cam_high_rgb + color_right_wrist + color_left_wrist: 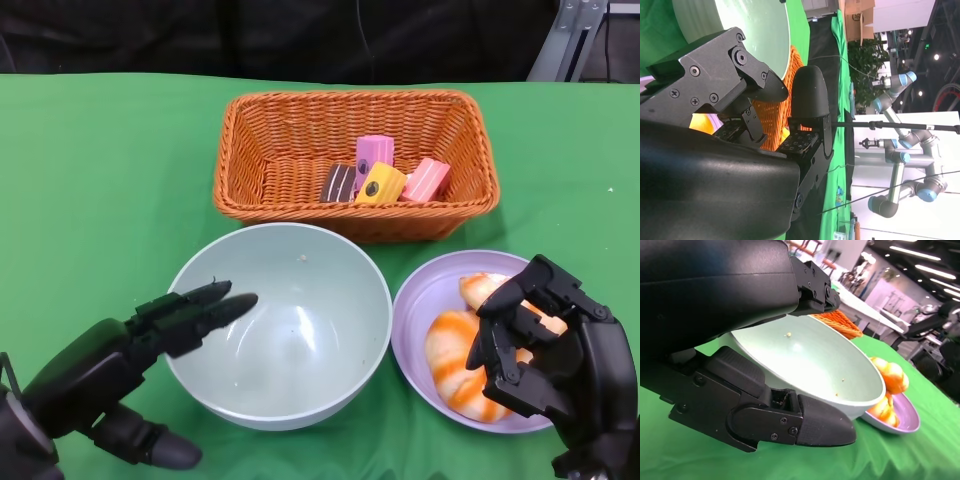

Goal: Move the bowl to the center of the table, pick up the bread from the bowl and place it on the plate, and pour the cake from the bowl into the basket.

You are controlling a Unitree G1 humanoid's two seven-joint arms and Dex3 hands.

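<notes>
The pale green bowl stands empty at the table's middle front; it also shows as bowl and bowl. Two pieces of orange bread lie on the purple plate to its right. Several small cake pieces lie in the orange wicker basket behind. My left hand is open, its fingers stretched over the bowl's left rim and its thumb low outside the wall. My right hand hovers over the plate's right side with loosely curled fingers and holds nothing.
Green cloth covers the table, bare at the left and far right. In the left wrist view the plate with bread lies just past the bowl. The basket shows behind my right hand.
</notes>
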